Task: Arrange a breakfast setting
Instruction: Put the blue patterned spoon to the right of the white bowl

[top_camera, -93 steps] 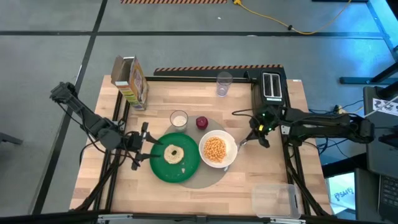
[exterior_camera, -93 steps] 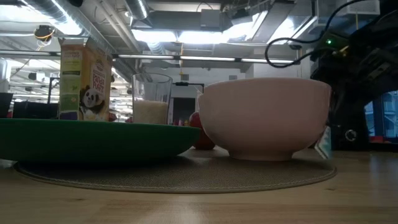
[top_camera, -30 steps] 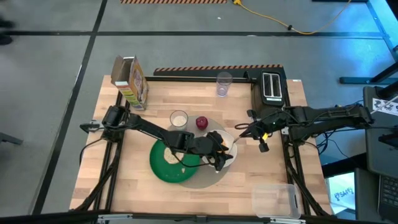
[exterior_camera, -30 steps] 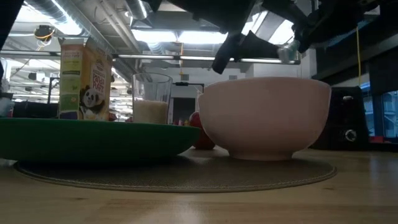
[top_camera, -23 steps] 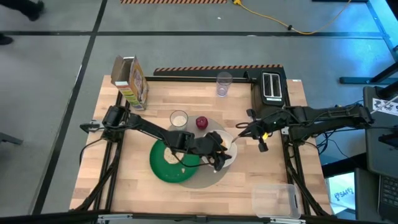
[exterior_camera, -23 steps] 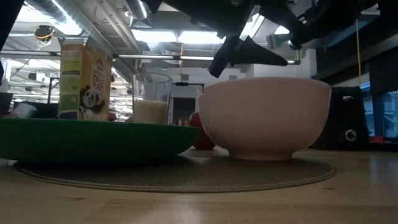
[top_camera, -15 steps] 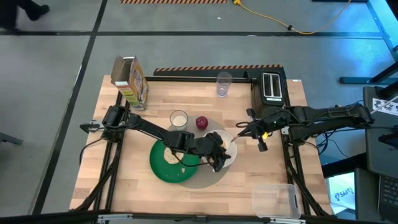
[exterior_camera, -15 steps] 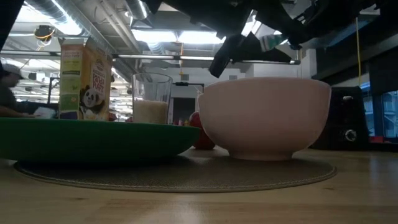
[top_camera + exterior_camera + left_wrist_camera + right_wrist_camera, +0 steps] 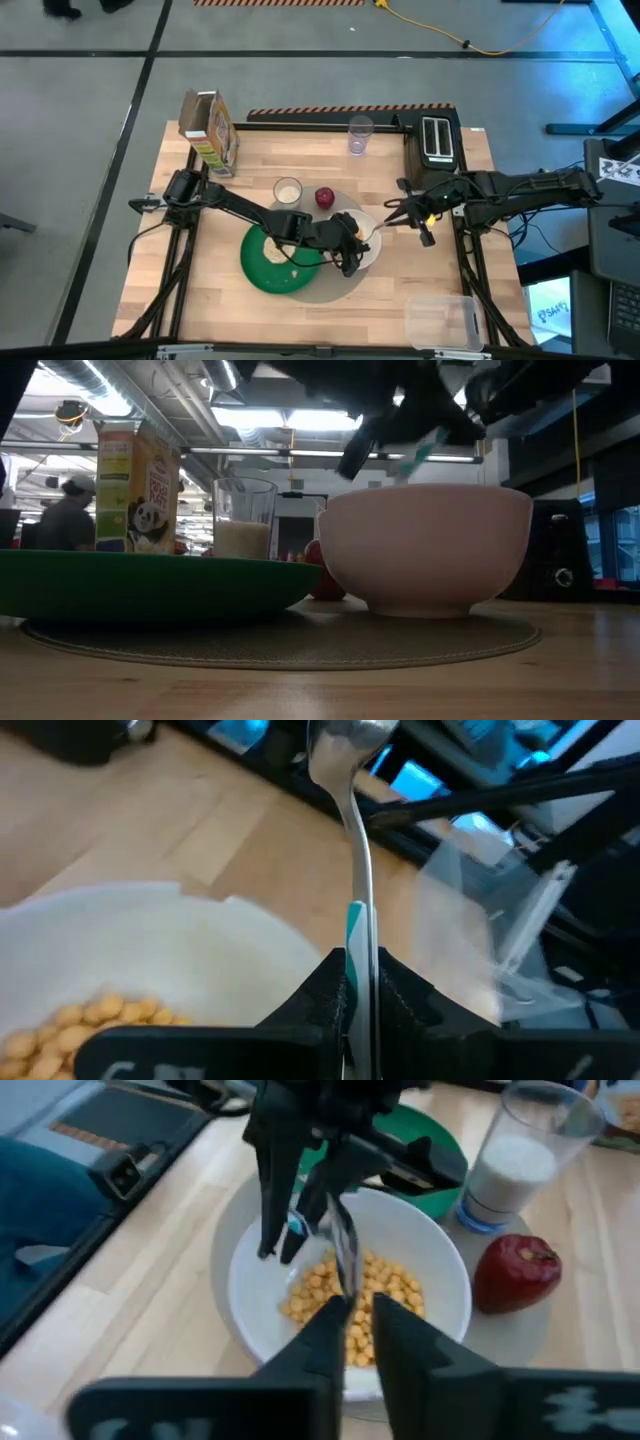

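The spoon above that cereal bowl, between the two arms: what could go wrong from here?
1. The silver spoon hangs over the white bowl, pinched by the left end effector, with the right end effector at its other end. A poor handover could drop it into the cereal.
2. The milk glass and red apple stand close by; a wide swing might knock them.

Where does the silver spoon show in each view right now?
High view: silver spoon at the white bowl's right rim.
Low view: blurred streak above the bowl.
Left wrist view: upright, clamped in the left gripper.
Right wrist view: over the cereal.
Shared landmark: the white bowl.
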You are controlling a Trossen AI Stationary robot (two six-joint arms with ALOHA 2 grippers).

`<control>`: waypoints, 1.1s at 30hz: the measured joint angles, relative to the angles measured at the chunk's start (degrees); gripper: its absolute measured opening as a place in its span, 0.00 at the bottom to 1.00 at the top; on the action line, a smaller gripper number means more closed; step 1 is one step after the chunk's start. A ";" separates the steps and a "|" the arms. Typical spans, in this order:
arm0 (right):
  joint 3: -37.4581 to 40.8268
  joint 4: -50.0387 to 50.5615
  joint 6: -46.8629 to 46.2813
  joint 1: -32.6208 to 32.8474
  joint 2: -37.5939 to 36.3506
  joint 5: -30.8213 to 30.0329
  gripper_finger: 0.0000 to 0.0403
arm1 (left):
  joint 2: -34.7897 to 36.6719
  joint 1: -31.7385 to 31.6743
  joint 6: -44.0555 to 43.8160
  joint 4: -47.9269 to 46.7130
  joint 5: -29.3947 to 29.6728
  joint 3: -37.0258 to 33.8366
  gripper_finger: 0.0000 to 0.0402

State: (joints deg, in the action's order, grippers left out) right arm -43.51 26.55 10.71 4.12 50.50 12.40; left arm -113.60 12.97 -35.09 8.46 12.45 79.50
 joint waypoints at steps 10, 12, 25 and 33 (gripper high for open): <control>0.04 0.15 2.46 0.01 -8.71 1.71 0.46 | 5.75 4.27 8.88 1.13 1.85 0.13 0.06; 1.17 -2.76 5.53 0.70 -10.31 -0.09 0.50 | 6.80 5.35 12.14 2.30 3.43 0.03 0.06; 22.29 -62.58 6.87 8.44 -6.40 -6.63 0.54 | 6.84 6.61 23.07 28.60 5.15 -9.95 0.05; 19.70 -72.28 -1.60 8.76 2.38 -4.26 0.54 | 6.84 5.12 25.64 28.03 5.40 -10.00 0.06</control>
State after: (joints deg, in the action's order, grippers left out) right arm -23.81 -45.74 9.12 12.88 52.88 8.15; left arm -106.76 18.08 -9.45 36.49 17.84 69.49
